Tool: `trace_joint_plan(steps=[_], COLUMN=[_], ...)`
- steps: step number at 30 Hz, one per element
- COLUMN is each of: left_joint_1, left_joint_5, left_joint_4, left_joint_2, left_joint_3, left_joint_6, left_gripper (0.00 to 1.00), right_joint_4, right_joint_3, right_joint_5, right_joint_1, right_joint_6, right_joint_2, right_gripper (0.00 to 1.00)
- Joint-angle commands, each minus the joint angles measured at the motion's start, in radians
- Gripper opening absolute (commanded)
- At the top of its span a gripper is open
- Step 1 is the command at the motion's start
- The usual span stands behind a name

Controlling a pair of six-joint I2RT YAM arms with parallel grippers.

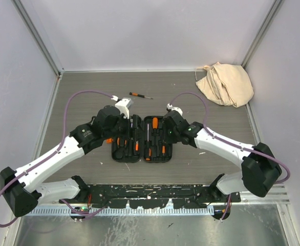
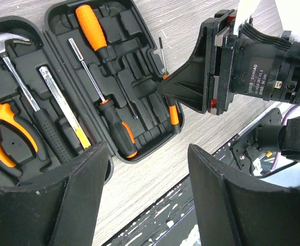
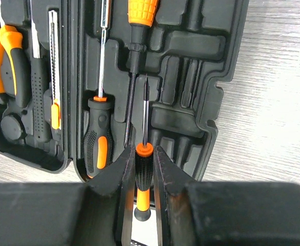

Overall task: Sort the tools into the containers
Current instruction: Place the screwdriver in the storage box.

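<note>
Case [image 1: 165,158] open mid-tabletop, most slots filled; right fingers [image 3: 168,177] clench a small screwdriver [image 3: 143,171] over its right half, left fingers [image 2: 83,179] hang released and empty, and a loose screwdriver [image 1: 140,95] lies beyond the case, not yet sorted.

1. Tool case [image 1: 123,158]: lies open at the centre of the table [image 1: 78,102], with both arms above it.
2. Left gripper [image 1: 125,119]: jaws apart over the left half, and the right arm's wrist is close alongside.
3. Right gripper [image 3: 142,154]: clamped on a small screwdriver [image 3: 142,177] and covering the case's far right corner.
4. Moulded slots [image 3: 191,77], right side of case: unfilled and reachable from above.
5. Loose screwdriver [image 1: 140,95]: behind the case, with bare table all round it.
6. Cloth bag [image 1: 226,84]: fills the far right corner.
7. Walls [image 1: 17,77]: close off 3 sides.
8. Cables [image 1: 88,93]: loop up behind each arm.
</note>
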State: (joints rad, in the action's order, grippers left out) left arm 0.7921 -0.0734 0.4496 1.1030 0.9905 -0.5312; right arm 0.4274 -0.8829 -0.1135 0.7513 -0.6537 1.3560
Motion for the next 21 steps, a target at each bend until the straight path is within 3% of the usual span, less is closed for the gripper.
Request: trace_joint_plan(steps=[1,21], left_joint_1=[0.001,0.002], left_joint_5=[-0.002,-0.013], left_joint_4=[-0.025,-0.031], left_joint_2=[-0.006,0.010], left_joint_3=[-0.005,-0.006], left_joint_6=[-0.006,-0.015], left_gripper=[0.64,0.64], right_joint_4=[-0.034,-0.106], right_joint_3=[-0.024,-0.003], right_joint_5=[0.023,-0.027], right_joint_1=[0.010,0.036], right_joint_6=[-0.018,-0.037], right_joint_2=[0.019,0.121], right_gripper=[0.13,0.15])
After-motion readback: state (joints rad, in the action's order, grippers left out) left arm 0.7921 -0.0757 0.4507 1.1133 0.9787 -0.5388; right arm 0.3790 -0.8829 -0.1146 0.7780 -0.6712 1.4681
